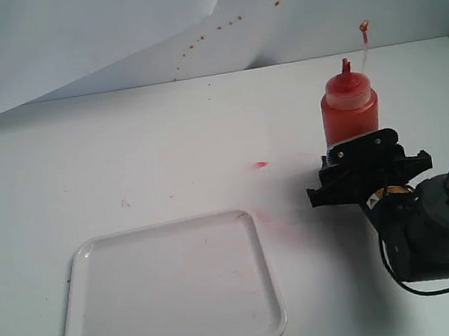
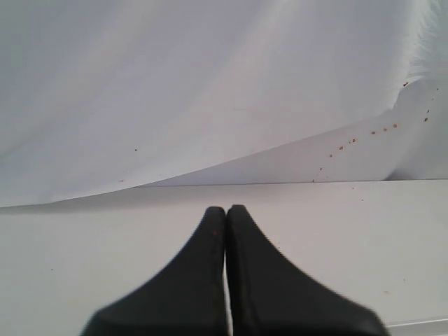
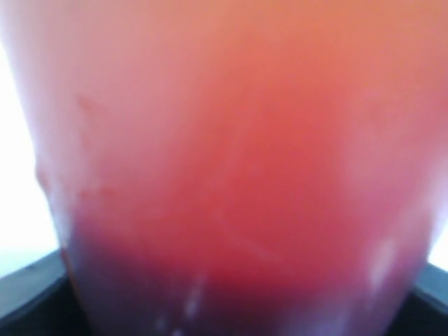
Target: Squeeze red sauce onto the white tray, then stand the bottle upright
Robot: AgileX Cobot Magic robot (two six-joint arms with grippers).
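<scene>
The bottle (image 1: 349, 110) stands upright on the table at the right, translucent and red, with a whitish dome, a red nozzle and its tethered tip cap (image 1: 364, 28) sticking up. My right gripper (image 1: 359, 148) is at the bottle's lower half; its fingers stand against both sides, shut on it. In the right wrist view the bottle (image 3: 231, 154) fills the frame, blurred. The white tray (image 1: 170, 293) lies at the front left, with only faint smears and no red sauce blob on it. My left gripper (image 2: 226, 210) is shut on nothing and out of the exterior view.
A small pinkish smear (image 1: 261, 164) marks the table between the tray and the bottle. White backdrop paper (image 1: 110, 34) with brown-red specks hangs behind the table. The right arm's dark body (image 1: 428, 225) sits in front of the bottle.
</scene>
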